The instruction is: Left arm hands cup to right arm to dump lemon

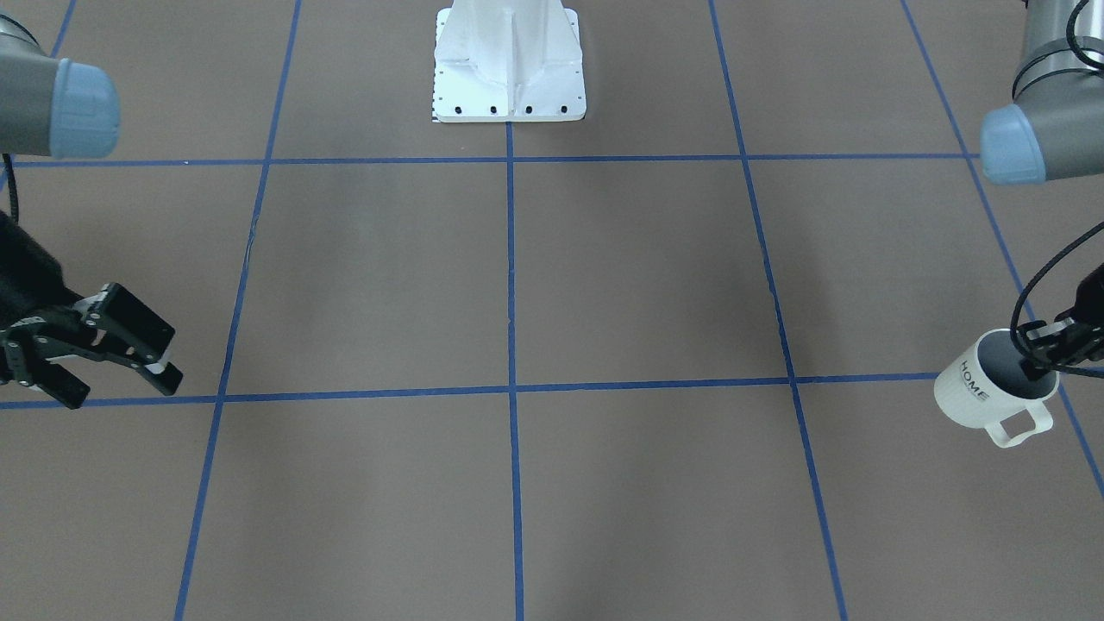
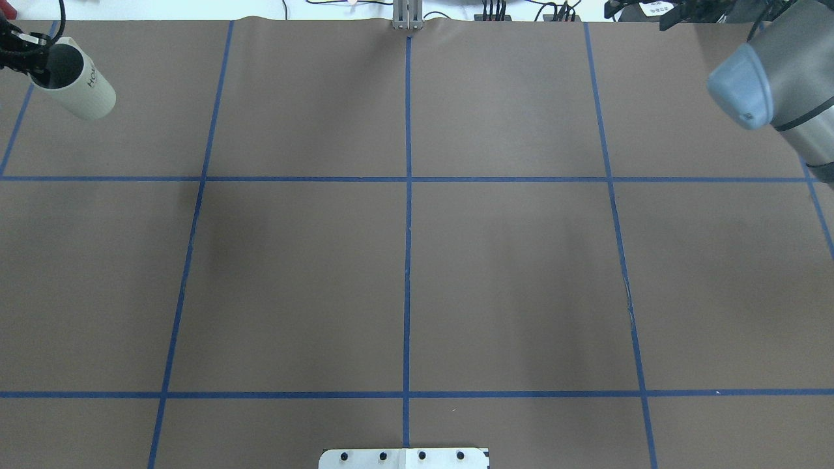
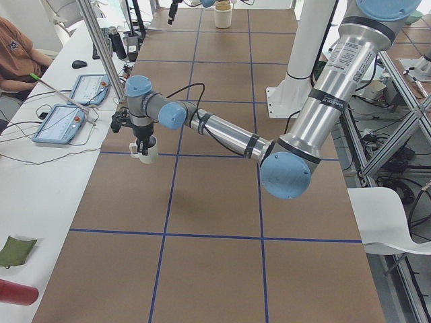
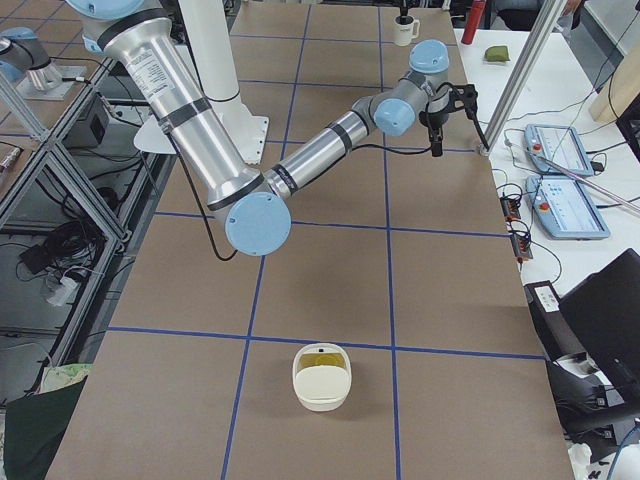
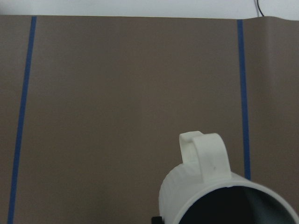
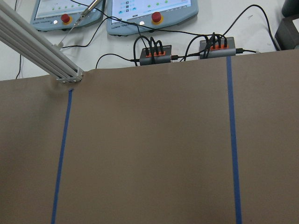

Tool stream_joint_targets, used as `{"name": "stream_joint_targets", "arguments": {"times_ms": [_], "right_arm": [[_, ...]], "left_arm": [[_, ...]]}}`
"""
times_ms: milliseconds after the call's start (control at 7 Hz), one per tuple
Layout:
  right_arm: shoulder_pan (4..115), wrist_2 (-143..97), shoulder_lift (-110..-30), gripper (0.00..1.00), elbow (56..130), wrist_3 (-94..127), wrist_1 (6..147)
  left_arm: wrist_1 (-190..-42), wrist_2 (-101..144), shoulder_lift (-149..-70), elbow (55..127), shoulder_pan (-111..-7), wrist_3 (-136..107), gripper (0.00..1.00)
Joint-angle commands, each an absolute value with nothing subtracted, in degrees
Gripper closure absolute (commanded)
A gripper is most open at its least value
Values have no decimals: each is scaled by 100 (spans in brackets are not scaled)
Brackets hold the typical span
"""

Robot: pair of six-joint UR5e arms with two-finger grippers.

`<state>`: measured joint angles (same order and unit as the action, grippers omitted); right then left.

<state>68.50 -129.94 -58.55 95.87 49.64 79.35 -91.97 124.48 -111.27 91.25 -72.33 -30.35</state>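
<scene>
Plainly a robotics lab. A wide table [image 2: 508, 273], papered in brown and ruled into squares with blue tape [image 2: 407, 260], carries a white bolted pedestal [image 1: 509, 73]. From it the grey, blue-capped left arm [image 3: 222, 132] and right arm [image 4: 320, 152] reach out. Along the far edge are teach pendants [image 4: 567, 207] with red stop buttons, cabled hubs [image 6: 154, 51] and aluminium framing [image 6: 42, 51]. A person [image 3: 15, 48] sits at the white bench [image 3: 40, 182] beside them.

The cup [image 1: 970, 392] hangs tilted over the table's [image 1: 604, 285] far left part, with the left gripper [image 1: 1041, 360] clamped on its rim. The right gripper [image 1: 125, 388] is well apart, over the far right. The base [image 1: 509, 78] stands at the near edge, midway.
</scene>
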Motion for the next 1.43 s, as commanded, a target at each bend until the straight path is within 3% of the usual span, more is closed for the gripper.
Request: {"name": "stream_joint_targets", "arguments": {"times_ms": [0,286,714,1286], "right_arm": [[7058,-13211,-6150,0,10235,3725,9676],[7224,-13201,-6588,0,10808,2545,10667],[7391,-13245,-7389,0,11135,1865,10687],[7497,-13271,-7910,0,11461,1697,10679]], "left_arm": [[-9123,12471,-10384,9596,-7181,-2865,100],[-9202,12647,-9925,9886,-6762,-3040,100],[-9859,12647,-9239,10248,-6214,-3603,100],[-9870,12647,-9105,10222,-5968,-3577,100]]}}
